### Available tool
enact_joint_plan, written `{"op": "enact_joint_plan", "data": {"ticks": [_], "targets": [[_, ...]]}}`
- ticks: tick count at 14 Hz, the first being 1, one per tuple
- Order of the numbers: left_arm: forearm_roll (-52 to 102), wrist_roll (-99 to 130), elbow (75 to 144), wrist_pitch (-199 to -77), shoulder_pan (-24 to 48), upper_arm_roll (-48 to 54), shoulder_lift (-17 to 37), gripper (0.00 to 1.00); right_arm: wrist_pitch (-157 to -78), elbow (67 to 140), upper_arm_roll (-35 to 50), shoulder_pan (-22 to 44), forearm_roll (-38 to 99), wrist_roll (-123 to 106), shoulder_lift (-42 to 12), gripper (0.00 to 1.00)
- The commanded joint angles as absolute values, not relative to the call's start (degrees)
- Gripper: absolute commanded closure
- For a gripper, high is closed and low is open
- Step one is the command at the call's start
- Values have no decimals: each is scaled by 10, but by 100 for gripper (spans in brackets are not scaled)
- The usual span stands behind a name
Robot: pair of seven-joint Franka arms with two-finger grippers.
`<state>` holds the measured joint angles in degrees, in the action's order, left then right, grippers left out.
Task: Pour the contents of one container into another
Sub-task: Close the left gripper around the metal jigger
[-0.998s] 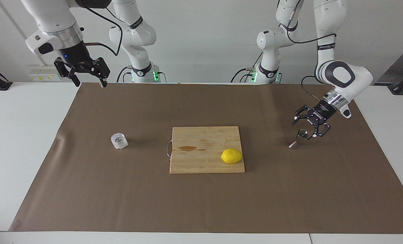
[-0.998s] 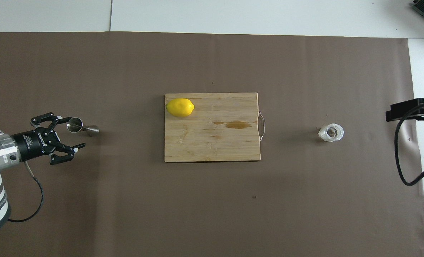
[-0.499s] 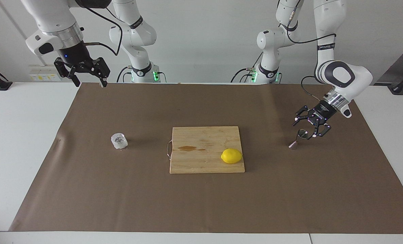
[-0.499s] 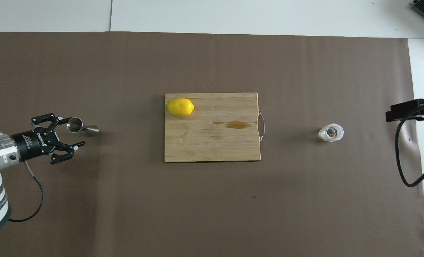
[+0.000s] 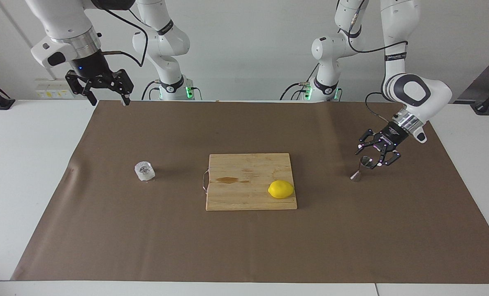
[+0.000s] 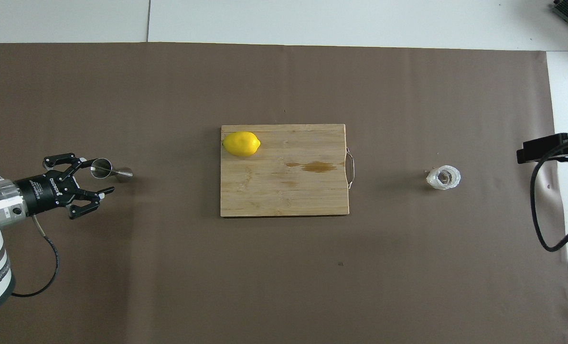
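The steel hourglass jigger [image 5: 361,169] stands on the brown mat toward the left arm's end of the table; it also shows in the overhead view [image 6: 110,171]. My left gripper [image 5: 371,158] is open and low, with its fingers on either side of the jigger's upper cup, one fingertip [image 6: 94,162] close beside the rim. It also shows in the overhead view [image 6: 101,176]. The clear faceted glass cup [image 5: 144,171] stands alone toward the right arm's end [image 6: 444,177]. My right gripper [image 5: 109,100] is open and waits high over the mat's edge at the right arm's end.
A wooden cutting board [image 5: 236,164] with a wire handle lies mid-table between the two containers, with a lemon [image 5: 281,189] on it and a dark stain. The brown mat [image 5: 244,246] covers most of the white table.
My left gripper has edged slightly in around the jigger's upper cup, and its fingers stand a little narrower. The right arm, glass and jigger have not moved.
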<state>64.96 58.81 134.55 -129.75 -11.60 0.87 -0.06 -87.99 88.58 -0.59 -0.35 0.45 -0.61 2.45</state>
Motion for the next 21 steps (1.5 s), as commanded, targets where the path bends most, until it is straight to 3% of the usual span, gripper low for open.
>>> {"op": "enact_joint_plan", "data": {"ticks": [1, 11, 14, 18, 21], "targets": [[662, 606, 1355, -1313, -107, 5, -11, 20, -886, 887, -4, -10, 15, -25, 25, 0], [682, 613, 1354, -1339, -90, 7, -9, 21, -889, 886, -5, -9, 14, -20, 25, 0], [682, 613, 1354, -1338, -91, 6, -9, 37, -889, 887, -5, -9, 14, 1, 25, 0], [682, 613, 1351, -1336, -95, 6, -8, 68, -889, 887, -5, -8, 13, 2, 25, 0], [682, 615, 1343, -1333, -94, 6, -4, 78, -889, 888, -4, -7, 13, 14, 25, 0]]}}
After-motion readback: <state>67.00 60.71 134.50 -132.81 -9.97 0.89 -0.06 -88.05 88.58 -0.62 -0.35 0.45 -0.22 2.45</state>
